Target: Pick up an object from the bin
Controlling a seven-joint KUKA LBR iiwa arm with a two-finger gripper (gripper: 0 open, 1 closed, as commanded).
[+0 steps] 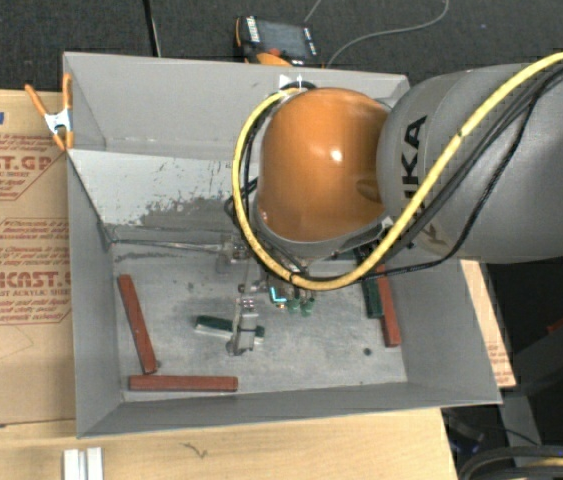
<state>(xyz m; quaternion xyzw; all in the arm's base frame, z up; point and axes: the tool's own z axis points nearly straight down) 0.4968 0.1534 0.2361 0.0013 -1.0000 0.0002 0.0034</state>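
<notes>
Hanging low in the bin [89, 298], the gripper [245, 336] has a small dark bar [211, 322] just to its left; whether it is open or closed cannot be told, and the orange cover [311, 163] hides the wrist.

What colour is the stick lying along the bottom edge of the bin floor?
The stick is reddish brown; the camera view shows it best.
</notes>
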